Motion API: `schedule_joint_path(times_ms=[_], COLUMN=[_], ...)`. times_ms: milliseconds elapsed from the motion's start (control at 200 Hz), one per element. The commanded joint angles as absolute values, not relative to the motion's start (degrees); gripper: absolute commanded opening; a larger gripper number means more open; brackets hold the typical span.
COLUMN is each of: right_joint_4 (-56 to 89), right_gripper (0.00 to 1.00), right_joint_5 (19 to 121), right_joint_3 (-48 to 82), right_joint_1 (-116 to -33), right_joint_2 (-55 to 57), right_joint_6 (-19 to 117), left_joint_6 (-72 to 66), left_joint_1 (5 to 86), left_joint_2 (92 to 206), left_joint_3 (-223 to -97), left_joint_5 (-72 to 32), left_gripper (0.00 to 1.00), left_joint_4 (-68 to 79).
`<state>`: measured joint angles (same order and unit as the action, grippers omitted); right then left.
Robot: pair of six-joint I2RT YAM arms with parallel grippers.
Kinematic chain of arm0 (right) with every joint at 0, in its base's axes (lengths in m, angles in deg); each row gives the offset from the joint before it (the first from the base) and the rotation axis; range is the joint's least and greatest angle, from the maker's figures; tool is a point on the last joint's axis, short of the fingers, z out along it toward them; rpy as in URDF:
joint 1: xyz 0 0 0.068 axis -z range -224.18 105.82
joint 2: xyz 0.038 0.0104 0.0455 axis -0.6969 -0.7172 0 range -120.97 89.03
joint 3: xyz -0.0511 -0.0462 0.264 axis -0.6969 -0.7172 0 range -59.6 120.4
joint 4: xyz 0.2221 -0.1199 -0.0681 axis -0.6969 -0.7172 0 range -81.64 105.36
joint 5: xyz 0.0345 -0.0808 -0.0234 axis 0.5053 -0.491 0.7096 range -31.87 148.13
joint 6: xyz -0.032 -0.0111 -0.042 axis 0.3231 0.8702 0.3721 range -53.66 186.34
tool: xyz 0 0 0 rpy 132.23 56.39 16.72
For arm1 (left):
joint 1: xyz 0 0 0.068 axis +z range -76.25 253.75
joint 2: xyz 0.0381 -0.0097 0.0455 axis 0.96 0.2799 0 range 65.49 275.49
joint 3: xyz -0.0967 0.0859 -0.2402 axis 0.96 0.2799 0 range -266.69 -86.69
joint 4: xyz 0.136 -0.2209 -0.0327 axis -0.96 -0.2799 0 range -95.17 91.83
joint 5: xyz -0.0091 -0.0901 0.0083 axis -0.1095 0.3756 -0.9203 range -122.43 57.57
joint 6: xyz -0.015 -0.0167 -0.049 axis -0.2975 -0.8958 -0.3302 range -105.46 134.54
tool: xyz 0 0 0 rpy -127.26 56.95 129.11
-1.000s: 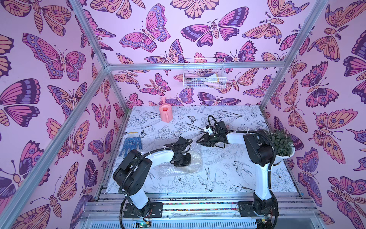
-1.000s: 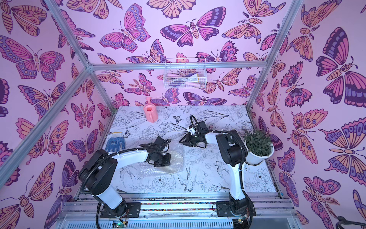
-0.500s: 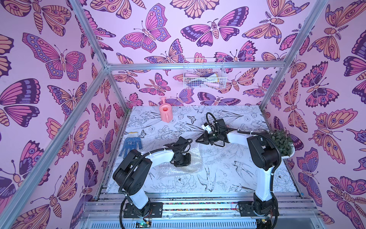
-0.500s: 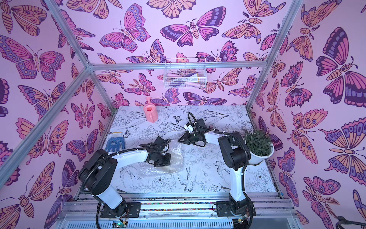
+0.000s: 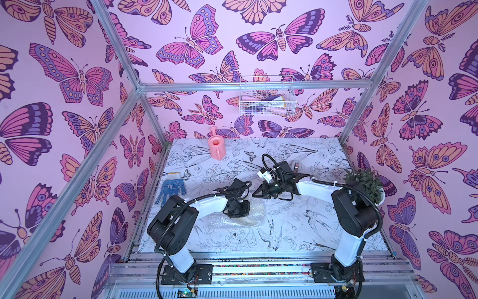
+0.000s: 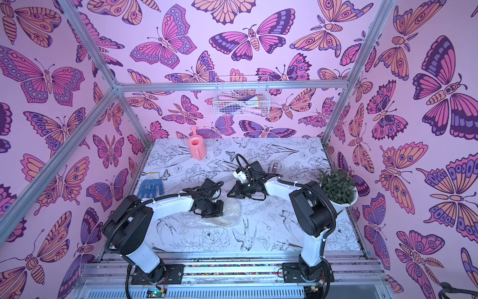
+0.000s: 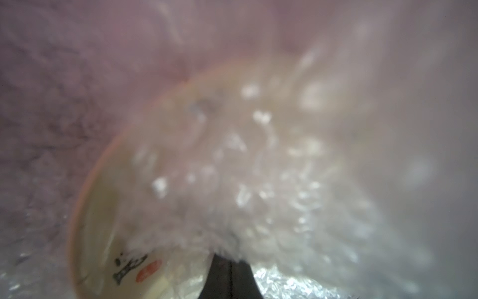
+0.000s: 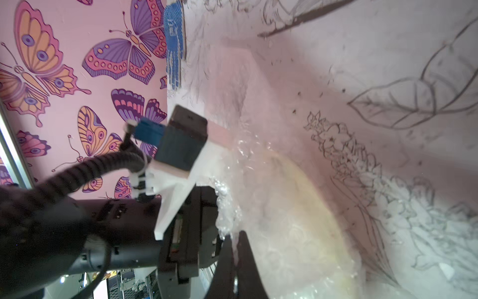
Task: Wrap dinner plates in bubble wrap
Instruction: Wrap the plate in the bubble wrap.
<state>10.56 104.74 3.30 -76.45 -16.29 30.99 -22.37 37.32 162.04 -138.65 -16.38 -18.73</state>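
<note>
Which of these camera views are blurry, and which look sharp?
Left wrist view: badly out of focus, bubble wrap close to the lens, plate motif barely readable. Right wrist view: glove and wall sharp, wrap by the right gripper soft. Both top views: sharp, pink-tinted.

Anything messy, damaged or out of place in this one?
Nothing is broken or spilled. The bubble wrap lies bunched and crumpled over the plate rather than folded flat, and the left wrist view shows part of the plate's rim uncovered.
</note>
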Motion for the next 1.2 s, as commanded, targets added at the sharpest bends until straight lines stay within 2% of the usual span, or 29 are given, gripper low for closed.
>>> schedule_joint_path(times_ms=[0,576,706,1021,1192], right_joint_4=[11.55,16.08,12.95,4.87,2.04], right_gripper=[0.00,0.01,0.06,0.02,0.02], right_joint_5=[105.79,101.33,98.50,95.31,94.24], right_joint_3=[0.73,-5.71,-7.48,-6.95,-6.76], right_joint_1=[-79.11,-86.72,-87.02,-87.33,-87.24], right_joint_2=[-14.46,-17.84,-16.59,-18.09,-18.43], right_joint_6=[30.98,29.66,32.37,37.15,40.08], left_joint_6=[-22.63,-23.79,-23.87,-24.26,-24.83], left_joint_1=[37.45,37.36,37.41,37.41,37.41], left_joint_2=[166.26,166.15,166.00,162.37,164.57], left_joint_3=[-134.94,-134.08,-134.06,-133.81,-134.65], left_joint_5=[-22.15,-22.93,-23.12,-23.91,-22.77], left_gripper=[0.00,0.00,0.00,0.00,0.00], left_joint_4=[-23.98,-23.04,-23.04,-22.60,-22.31])
